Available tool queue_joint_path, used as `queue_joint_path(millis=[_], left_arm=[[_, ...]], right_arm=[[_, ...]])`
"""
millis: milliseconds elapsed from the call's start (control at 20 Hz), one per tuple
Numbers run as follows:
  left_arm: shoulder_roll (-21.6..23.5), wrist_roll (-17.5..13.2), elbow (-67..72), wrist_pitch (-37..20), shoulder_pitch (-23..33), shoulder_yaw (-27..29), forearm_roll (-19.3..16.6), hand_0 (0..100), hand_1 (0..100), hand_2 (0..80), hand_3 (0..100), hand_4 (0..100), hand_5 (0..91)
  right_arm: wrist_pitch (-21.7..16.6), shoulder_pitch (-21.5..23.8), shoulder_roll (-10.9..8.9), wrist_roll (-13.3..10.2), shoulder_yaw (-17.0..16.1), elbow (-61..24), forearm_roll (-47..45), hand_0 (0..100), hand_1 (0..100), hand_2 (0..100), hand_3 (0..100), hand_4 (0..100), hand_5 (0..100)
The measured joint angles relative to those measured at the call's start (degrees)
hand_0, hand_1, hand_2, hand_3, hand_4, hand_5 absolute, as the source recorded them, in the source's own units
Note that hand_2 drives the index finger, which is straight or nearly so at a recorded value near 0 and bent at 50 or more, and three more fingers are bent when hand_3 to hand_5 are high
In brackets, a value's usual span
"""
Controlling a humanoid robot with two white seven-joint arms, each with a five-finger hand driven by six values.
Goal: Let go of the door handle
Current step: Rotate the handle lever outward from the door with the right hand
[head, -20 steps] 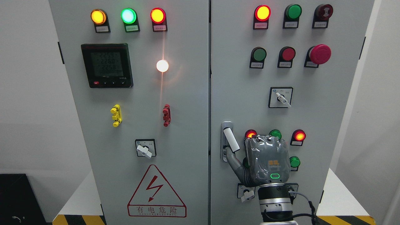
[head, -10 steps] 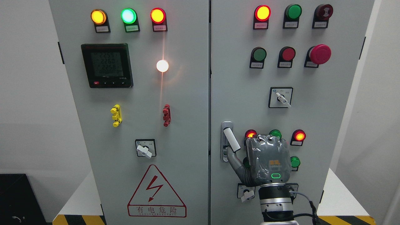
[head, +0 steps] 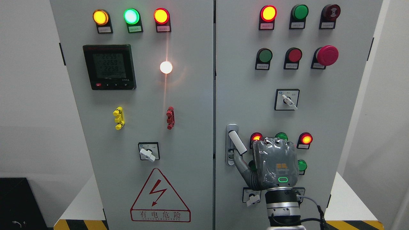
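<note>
Front of a grey two-door electrical cabinet (head: pixel 191 95), seen from the robot's head. The right hand (head: pixel 275 164) rises from the bottom edge, right of the middle, on a vertical forearm whose banded metal wrist (head: pixel 281 204) trails a dark cable (head: pixel 314 207) toward the lower right. The back of the hand faces the camera, wrapped in glossy grey covering and carrying a small green light ring near the wrist. The knuckles lie level with a row of small lamps on the right door, partly hiding a green one (head: pixel 281 136) between two lit red ones (head: pixel 256 137). The thumb (head: pixel 243 166) stretches up and to the left, its tip reaching the lower end of the door handle (head: pixel 237 142), a white lever tilted slightly off vertical and mounted on a silver lock plate (head: pixel 230 145) at the left edge of the right door, just beside the seam between the doors. The other fingers fold away behind the palm and are hidden, so whether the hand clasps the lever or merely touches it with the thumb cannot be told. Above the hand are a white rotary switch (head: pixel 288 100), a red mushroom stop button (head: pixel 327 55) and further red and green lamps. The left door carries a dark meter display (head: pixel 109 67), three lit lamps along the top, a bright white lamp (head: pixel 166 67), a yellow clip (head: pixel 119 118), a red clip (head: pixel 170 118), a second rotary switch (head: pixel 148 152) and a red triangular warning sign (head: pixel 158 196).
</note>
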Motion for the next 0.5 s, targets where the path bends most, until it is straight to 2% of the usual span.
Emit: queue_joint_path(millis=[501], left_arm=[[0.0, 0.0, 0.0, 0.0, 0.0, 0.0, 0.0, 12, 56, 0.0, 0, 0, 0.0]], right_arm=[[0.0, 0.0, 0.0, 0.0, -0.1, -0.2, 0.0, 50, 33, 100, 100, 100, 100]])
